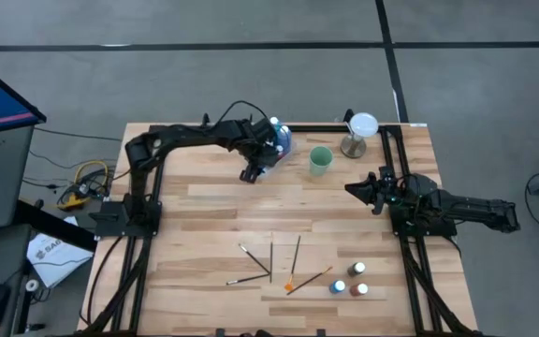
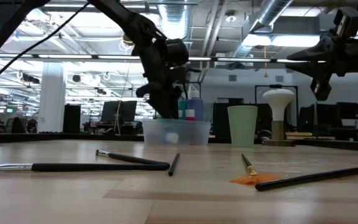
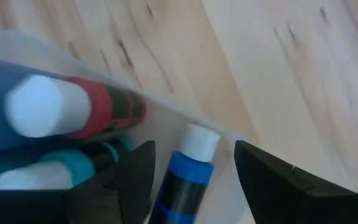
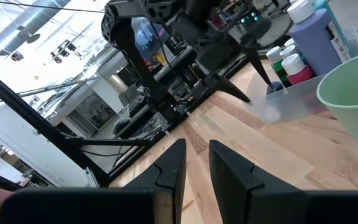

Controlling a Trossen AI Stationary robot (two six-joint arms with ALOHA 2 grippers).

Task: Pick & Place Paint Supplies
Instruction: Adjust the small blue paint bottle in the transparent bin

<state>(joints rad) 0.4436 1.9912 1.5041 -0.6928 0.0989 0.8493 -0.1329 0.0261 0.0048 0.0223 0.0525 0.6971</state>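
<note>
Paint supplies are split between the near and far parts of the light wooden slatted table. Nearest the front edge lie several thin dark-handled paintbrushes, loosely scattered and flat, one with an orange bristle tip. Just to the right of them stand three small white-capped paint bottles, close together.

Mid-table on the right, the right gripper hangs above the wood, holding nothing, its two dark fingers set narrow with a slim gap between them.

Farther back, the pale green plastic cup stands upright. Just left of it sits the clear plastic tray, already holding several bottles: a tall blue-purple one, a red one and a teal one, lying or leaning together.

The left gripper is over the tray, jaws wide, straddling a small blue white-capped bottle that lies inside the tray against its wall; whether the fingers touch it cannot be told
</note>
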